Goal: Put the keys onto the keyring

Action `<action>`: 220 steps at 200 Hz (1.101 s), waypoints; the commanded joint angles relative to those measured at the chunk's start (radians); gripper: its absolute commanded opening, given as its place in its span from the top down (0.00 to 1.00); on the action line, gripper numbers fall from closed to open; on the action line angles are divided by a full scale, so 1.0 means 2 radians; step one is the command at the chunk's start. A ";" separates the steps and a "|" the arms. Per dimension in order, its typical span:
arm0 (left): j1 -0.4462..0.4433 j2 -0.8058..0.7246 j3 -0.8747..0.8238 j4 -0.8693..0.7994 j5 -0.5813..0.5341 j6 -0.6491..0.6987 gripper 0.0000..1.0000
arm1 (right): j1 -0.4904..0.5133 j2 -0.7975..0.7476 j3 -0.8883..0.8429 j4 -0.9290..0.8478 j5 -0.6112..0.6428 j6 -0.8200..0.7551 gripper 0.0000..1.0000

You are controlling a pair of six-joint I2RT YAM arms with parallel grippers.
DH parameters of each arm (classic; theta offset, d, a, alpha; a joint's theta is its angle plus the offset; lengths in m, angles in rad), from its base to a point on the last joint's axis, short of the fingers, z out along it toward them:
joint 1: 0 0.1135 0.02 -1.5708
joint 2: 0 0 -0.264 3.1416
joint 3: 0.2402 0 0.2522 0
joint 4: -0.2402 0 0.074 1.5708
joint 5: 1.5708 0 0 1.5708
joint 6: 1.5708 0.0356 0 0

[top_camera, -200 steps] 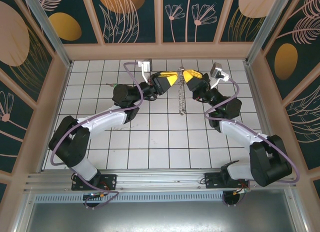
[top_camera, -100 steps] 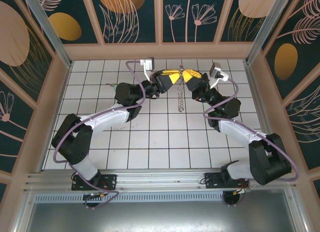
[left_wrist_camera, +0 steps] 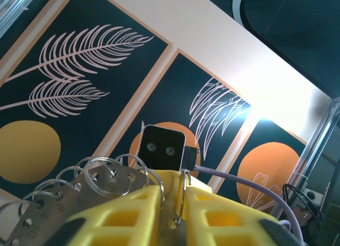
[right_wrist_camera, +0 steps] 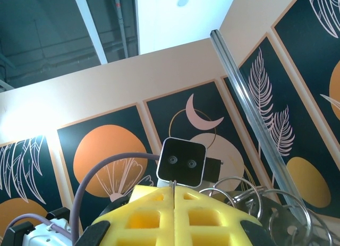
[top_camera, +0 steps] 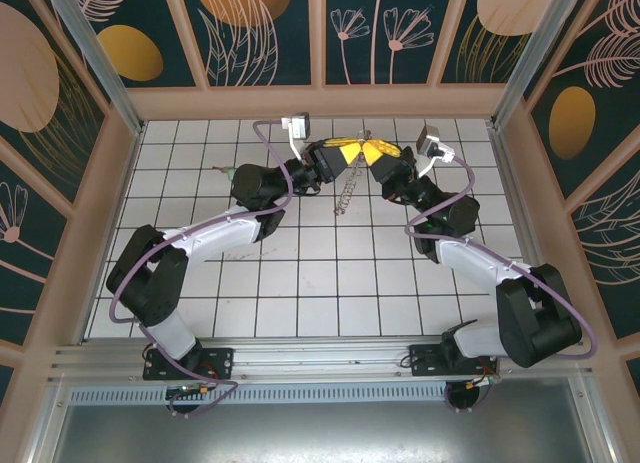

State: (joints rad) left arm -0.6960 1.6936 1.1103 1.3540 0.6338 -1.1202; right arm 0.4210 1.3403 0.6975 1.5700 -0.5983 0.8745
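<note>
Left gripper (top_camera: 349, 154) closes on keyring held by right gripper (top_camera: 373, 151) above white-tiled table (top_camera: 320, 283), leaf-painted walls (top_camera: 265, 43).

The left gripper (top_camera: 350, 154) and right gripper (top_camera: 374, 152) meet at upper centre, the keyring (top_camera: 344, 195) dangling between them and blocking that gap. Tiled floor (top_camera: 320, 283) across the lower middle, between the arms, lies open.

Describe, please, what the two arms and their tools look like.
The left arm and right arm have black joints and white shells, with a lilac cable looped along each. The left tool and right tool have yellow fingers with cut-out windows; a white-cased camera sits on each wrist.
</note>
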 commanded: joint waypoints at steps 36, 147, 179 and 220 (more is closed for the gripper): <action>-0.003 -0.001 0.011 0.027 -0.001 0.003 1.00 | 0.003 -0.002 0.009 0.019 0.010 0.005 1.00; -0.003 -0.099 0.107 -0.508 0.015 0.442 1.00 | -0.076 -0.157 -0.008 -0.296 -0.002 -0.037 0.43; -0.002 -0.097 0.149 -0.607 0.028 0.514 1.00 | -0.081 -0.149 0.003 -0.327 -0.060 -0.051 0.47; -0.003 -0.094 0.173 -0.661 0.047 0.549 1.00 | -0.081 -0.145 -0.013 -0.293 -0.099 -0.052 0.56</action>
State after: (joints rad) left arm -0.6979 1.5192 1.4025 0.1413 0.6785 -0.1234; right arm 0.2642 1.0504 0.6777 0.9298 -0.7124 0.7860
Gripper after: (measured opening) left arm 0.045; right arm 0.471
